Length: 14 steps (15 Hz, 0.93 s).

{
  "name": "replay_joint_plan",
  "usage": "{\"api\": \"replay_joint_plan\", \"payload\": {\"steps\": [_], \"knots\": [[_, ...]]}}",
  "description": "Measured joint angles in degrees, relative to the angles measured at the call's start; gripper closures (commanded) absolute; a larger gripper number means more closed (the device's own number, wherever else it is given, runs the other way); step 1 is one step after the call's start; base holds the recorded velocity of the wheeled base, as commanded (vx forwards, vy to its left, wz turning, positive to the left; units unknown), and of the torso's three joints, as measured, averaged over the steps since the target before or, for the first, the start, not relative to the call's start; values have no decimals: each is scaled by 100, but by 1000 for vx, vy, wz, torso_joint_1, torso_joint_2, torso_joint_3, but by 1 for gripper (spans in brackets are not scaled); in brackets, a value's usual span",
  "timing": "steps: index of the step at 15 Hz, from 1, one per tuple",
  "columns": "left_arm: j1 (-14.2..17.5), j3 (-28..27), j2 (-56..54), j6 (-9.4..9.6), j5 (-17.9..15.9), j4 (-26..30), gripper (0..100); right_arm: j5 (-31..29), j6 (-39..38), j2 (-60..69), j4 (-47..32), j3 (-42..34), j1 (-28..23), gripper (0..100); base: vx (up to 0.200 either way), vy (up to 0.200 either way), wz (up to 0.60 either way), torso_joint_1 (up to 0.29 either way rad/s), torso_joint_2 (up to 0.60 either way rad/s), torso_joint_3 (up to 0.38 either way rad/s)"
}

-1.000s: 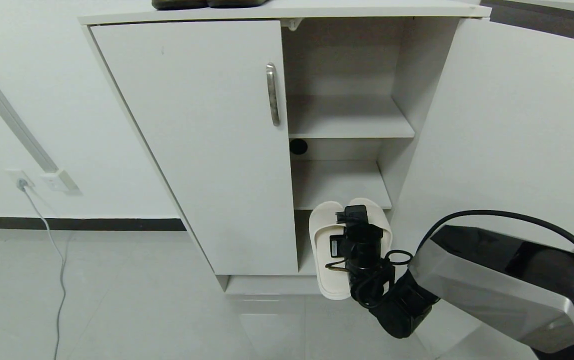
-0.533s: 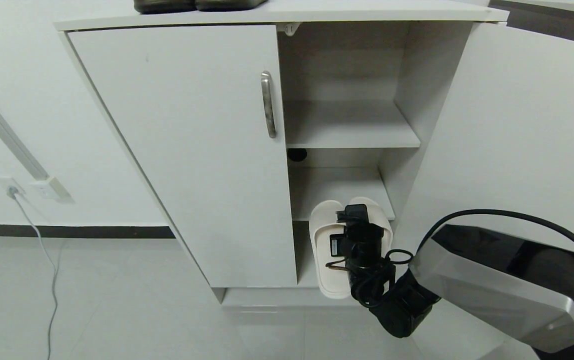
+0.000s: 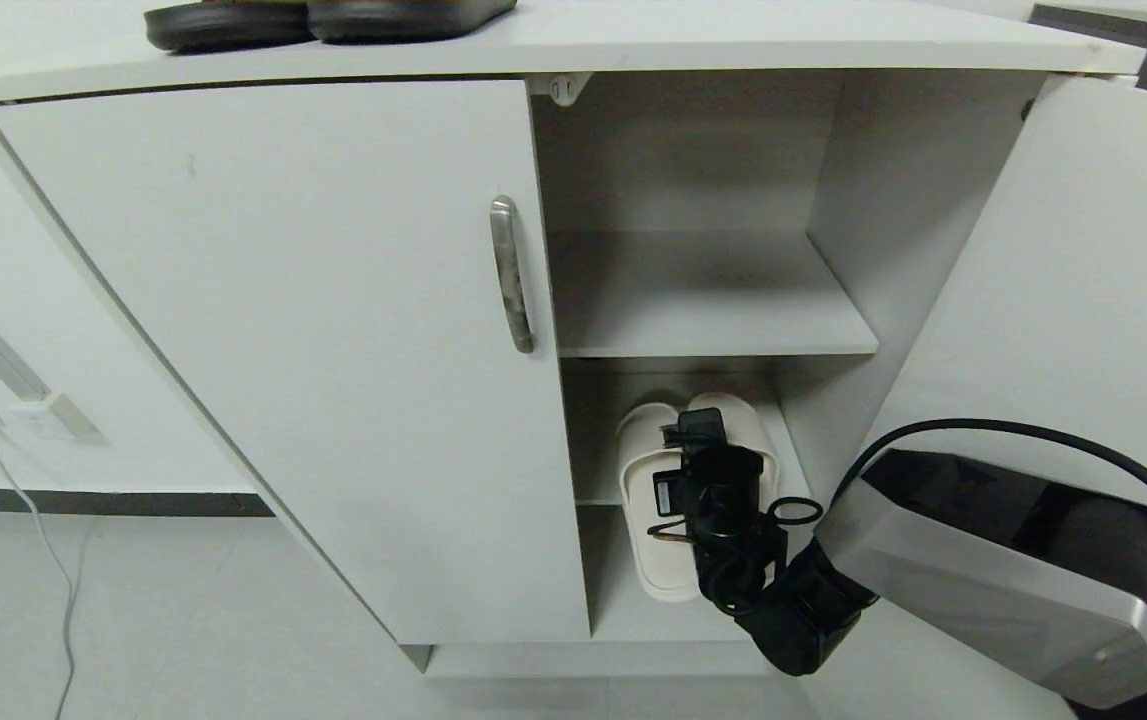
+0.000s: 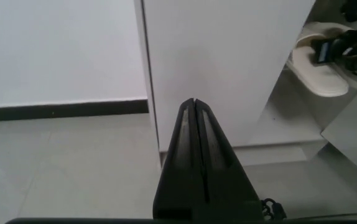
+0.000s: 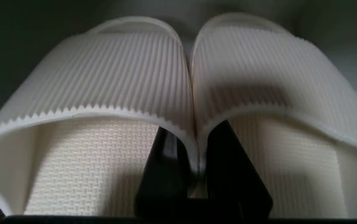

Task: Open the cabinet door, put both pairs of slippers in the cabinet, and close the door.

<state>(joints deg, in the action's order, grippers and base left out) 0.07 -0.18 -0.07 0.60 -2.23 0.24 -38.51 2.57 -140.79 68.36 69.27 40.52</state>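
The right gripper (image 3: 690,428) had pushed the white slippers (image 3: 645,540) deeper into the cabinet (image 3: 283,400), jaws clenched on both. The left gripper (image 4: 194,112) had its jaws pressed together. Dark slippers (image 3: 223,22) lay on top, at eleven o'clock.

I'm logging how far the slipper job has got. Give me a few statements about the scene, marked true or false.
1. The right cabinet door stands open. True.
2. The dark slippers lie on a shelf inside the cabinet. False: they lie on the cabinet's top.
3. The right gripper is shut on the white slippers, pinching their inner walls together. True.
4. The left gripper holds a slipper. False: it is shut on nothing, in front of the left cabinet door, which is closed.
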Motion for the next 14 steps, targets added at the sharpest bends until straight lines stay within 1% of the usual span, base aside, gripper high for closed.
{"api": "replay_joint_plan", "payload": {"steps": [2,5,7,12,14], "knots": [[0,0,0,2,2,0,100,2,-39,-22,-177,199,-59,100,0,0,0,0,0,0],[-2,0,0,2,2,0,100,4,-255,-102,-772,675,-152,100,0,0,0,0,0,0],[2,0,0,2,2,0,100,2,-380,-190,-1214,1179,-218,100,0,0,0,0,0,0],[0,2,0,0,2,0,100,15,-423,-649,-1985,2566,-450,100,0,0,0,0,0,0],[0,2,0,2,2,0,100,165,-423,-795,-2205,2938,-517,100,0,0,0,0,0,0]]}}
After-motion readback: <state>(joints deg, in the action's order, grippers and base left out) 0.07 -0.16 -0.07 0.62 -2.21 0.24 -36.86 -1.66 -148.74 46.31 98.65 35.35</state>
